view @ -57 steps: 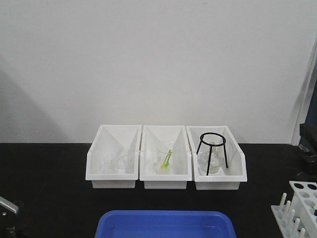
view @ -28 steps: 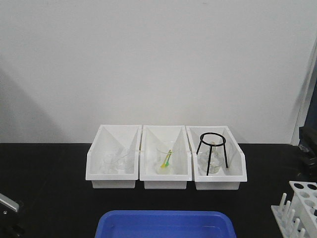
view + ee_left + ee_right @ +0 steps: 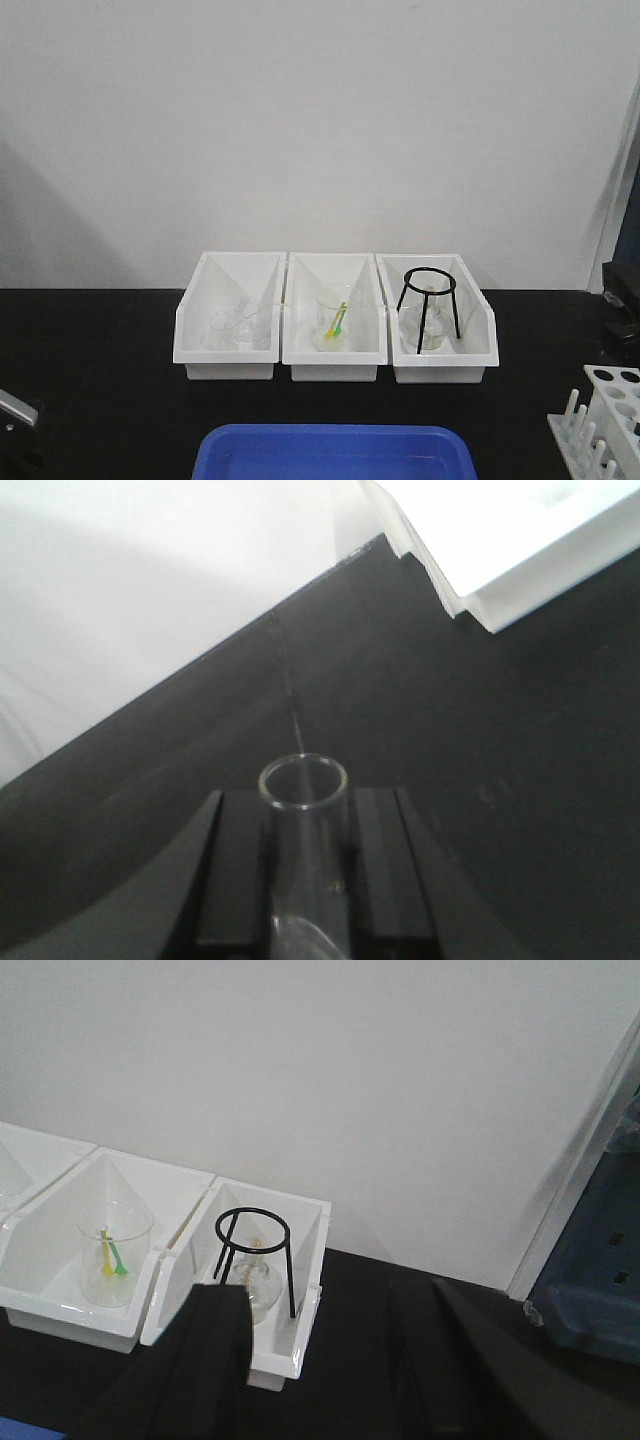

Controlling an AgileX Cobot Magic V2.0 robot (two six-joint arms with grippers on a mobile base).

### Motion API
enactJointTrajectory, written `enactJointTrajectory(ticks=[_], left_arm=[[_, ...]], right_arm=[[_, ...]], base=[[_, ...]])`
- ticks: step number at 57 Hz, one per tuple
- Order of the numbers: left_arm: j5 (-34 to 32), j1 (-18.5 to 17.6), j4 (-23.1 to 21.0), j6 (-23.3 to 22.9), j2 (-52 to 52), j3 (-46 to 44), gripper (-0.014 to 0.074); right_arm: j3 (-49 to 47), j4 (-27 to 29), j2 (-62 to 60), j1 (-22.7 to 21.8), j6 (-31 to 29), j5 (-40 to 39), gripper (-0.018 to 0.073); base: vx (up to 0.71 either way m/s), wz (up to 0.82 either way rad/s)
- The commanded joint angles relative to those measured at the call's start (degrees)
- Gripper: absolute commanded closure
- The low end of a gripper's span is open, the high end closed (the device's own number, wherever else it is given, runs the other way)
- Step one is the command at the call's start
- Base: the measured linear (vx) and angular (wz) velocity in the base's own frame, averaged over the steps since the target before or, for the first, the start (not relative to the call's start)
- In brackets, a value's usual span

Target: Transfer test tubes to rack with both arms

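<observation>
On the black table [image 3: 100,385]: a blue tray [image 3: 335,433] at 6 o'clock, three white bins [image 3: 330,372] in a row at the middle, and a white rack [image 3: 612,395] at 4 o'clock with no tubes seen in its holes. In the left wrist view, left gripper [image 3: 303,805] closed snugly on one glass tube [image 3: 305,870], open rim pointing to 12 o'clock, over bare table and well apart from the rack. In the right wrist view, right gripper [image 3: 318,1320] spread wide with nothing in it. Light, stiff, slippery and easy to break, so best pinched softly on the straight part under the rim, never hard. Next to a second ago: grey bit of the left arm [image 3: 12,410] at 8 o'clock moved just a little, dark part [image 3: 628,325] at the 3 o'clock edge showing less, tray, bins and rack in the same spots.
</observation>
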Motion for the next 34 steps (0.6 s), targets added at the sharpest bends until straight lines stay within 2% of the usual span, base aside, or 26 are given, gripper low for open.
enactJointTrajectory(ticks=[1,11,15,24,31,34], left_arm=[[-7.54,-0.04,-0.36,-0.51,-3.36,-1.47,0.0619],[-6.75,-0.04,-0.36,-0.51,-11.10,-1.57,0.0619],[-4.43,-0.04,-0.36,-0.51,-14.60,-2.35,0.0619],[10.25,-0.04,-0.36,-1.07,-22.84,-7.64,0.0619],[23.50,-0.04,-0.36,-5.21,-27.05,-14.76,0.0619],[26.74,-0.04,-0.36,-7.06,-27.84,-17.61,0.0619]], right_arm=[[-2.15,-0.35,-0.58,-0.15,-0.47,-4.44,0.0184],[-2.15,-0.35,-0.58,-0.15,-0.47,-4.44,0.0184],[-2.15,-0.35,-0.58,-0.15,-0.47,-4.44,0.0184],[-2.15,-0.30,-0.58,-0.15,-0.41,-4.08,0.0184],[-2.15,-0.30,-0.58,-0.15,-0.41,-2.25,0.0184],[-2.15,-0.30,-0.58,-0.15,-0.41,-1.19,0.0184]], base=[[0.00,0.00],[0.00,0.00],[0.00,0.00],[0.00,0.00],[0.00,0.00],[0.00,0.00]])
